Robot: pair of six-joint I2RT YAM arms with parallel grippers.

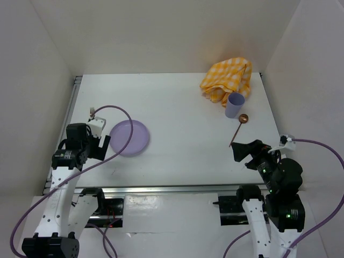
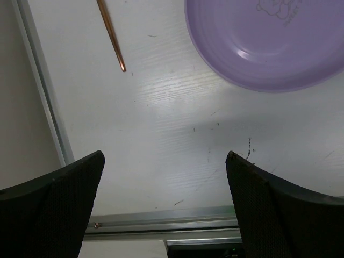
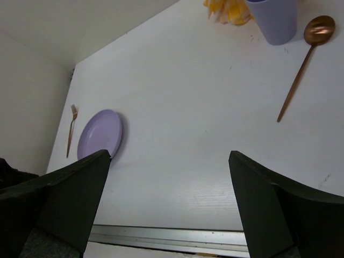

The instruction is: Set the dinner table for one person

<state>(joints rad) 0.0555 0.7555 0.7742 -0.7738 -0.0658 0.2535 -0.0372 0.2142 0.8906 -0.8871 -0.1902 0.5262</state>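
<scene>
**Lining up on the spoon: your right claw is the nearer one**

Judging by how things lie, the setting is only begun. The purple plate (image 1: 129, 137) sits on the near left of the tabletop (image 1: 183, 107). The fork (image 1: 92, 112) lies just to its left, mostly hidden under the left wrist in the overhead view. Everything else is bunched at the far right. The yellow checked cloth (image 1: 226, 80) is crumpled near the far edge, and the lavender cup (image 1: 235, 105) stands just in front of it. The copper spoon (image 1: 238, 130) lies beside the cup.

Your right claw (image 1: 243, 151) hangs released and empty, jaws spread wide, just near of the spoon's handle tip. The spoon's long axis runs near to far with a slight slant. Its bowl is at the far end, close to the cup, and its handle points back toward you and a little left. From the right wrist, the spoon (image 3: 301, 70) sits ahead and to the right of the claw's centre line. You would likely need to shift right and turn the jaws across the handle.

Your left claw (image 1: 103, 146) is also released and holds nothing. It hovers near of the plate's left rim, well apart from the spoon.
</scene>
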